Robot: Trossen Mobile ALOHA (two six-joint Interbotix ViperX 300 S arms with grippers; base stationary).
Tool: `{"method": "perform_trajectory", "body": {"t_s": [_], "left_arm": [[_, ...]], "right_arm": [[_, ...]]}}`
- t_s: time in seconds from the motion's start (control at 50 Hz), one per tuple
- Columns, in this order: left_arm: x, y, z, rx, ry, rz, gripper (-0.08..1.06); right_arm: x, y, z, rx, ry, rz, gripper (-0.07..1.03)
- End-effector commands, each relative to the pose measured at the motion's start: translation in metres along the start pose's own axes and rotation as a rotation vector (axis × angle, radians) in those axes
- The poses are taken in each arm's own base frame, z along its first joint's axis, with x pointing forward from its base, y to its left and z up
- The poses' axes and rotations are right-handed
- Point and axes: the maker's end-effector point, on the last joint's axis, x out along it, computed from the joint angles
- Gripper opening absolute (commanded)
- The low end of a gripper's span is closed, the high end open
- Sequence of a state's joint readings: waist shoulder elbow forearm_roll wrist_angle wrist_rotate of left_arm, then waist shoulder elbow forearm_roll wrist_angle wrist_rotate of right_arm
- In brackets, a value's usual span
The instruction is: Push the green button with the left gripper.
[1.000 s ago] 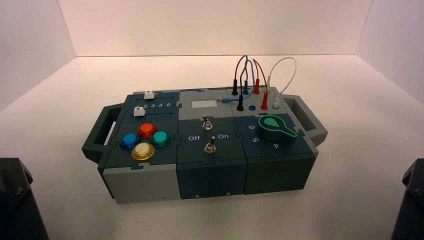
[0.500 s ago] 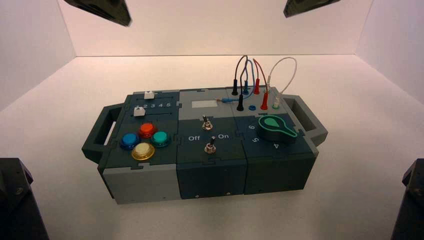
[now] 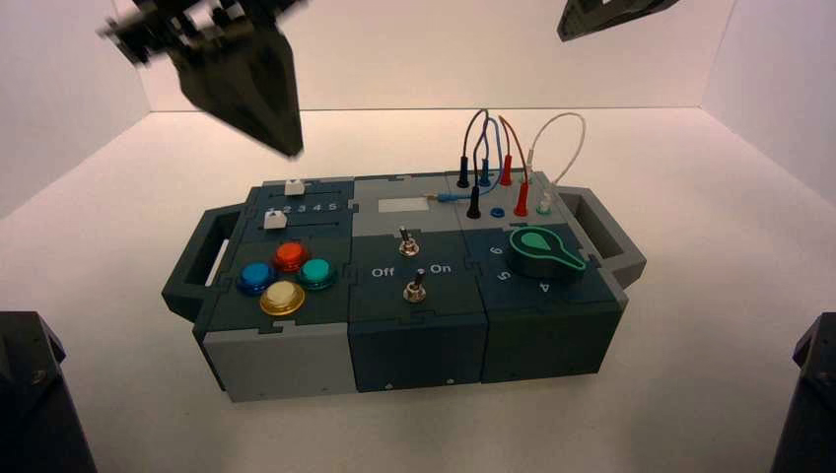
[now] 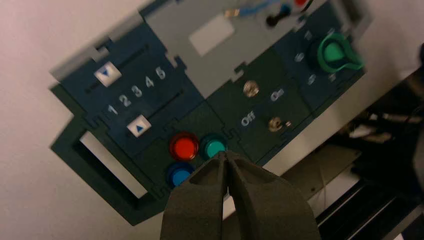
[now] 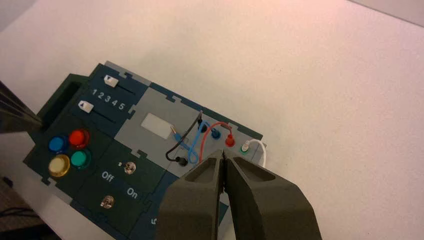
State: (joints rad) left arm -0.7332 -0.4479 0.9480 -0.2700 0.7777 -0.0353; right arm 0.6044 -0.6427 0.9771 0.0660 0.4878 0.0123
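The green button (image 3: 316, 272) is a small teal dome on the box's left top, beside the red button (image 3: 290, 255), the blue button (image 3: 255, 277) and the yellow button (image 3: 282, 297). It also shows in the left wrist view (image 4: 214, 147) and the right wrist view (image 5: 79, 158). My left gripper (image 3: 289, 148) hangs high above the box's back left, shut and empty, its tip (image 4: 226, 154) pointing down near the green button. My right gripper (image 3: 564, 32) waits at the top right, shut and empty; its tip also shows in the right wrist view (image 5: 222, 156).
The box (image 3: 296, 350) stands mid-table with handles at both ends. It bears two white sliders (image 3: 293, 186), two toggle switches (image 3: 415, 290) marked Off and On, a large green pointer knob (image 3: 544, 251), and plugged wires (image 3: 498, 148) at the back right.
My left gripper has come down into the high view, from the top edge toward the box's back left. The right gripper has also come into view at the top right.
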Motion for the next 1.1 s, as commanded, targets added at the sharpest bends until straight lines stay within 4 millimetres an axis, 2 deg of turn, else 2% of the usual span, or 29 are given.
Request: {"method": "perform_trajectory", "body": {"t_s": [0.02,0.26,0.52,0.8,1.1], "left_arm": [[0.003,-0.006,0.008,0.012,0.007,-0.006,-0.03],[0.017,-0.007,0.002,0.022,0.067,0.004,-0.03],[0.028,-0.005,-0.002,0.021,0.108,0.014,-0.03],[0.049,-0.021,-0.01,0.085,0.195,0.015,-0.03],[0.059,-0.021,-0.016,0.095,0.241,0.026,-0.03]], "right_arm": [[0.0,0.002,0.01,0.001,-0.013,0.005,-0.02],[0.009,0.002,0.011,-0.001,0.022,0.002,-0.02],[0.01,0.002,0.011,-0.006,0.025,0.002,-0.02],[0.01,0.002,0.01,-0.006,0.028,0.002,-0.02],[0.01,0.007,0.004,0.012,0.064,0.022,-0.02]]}}
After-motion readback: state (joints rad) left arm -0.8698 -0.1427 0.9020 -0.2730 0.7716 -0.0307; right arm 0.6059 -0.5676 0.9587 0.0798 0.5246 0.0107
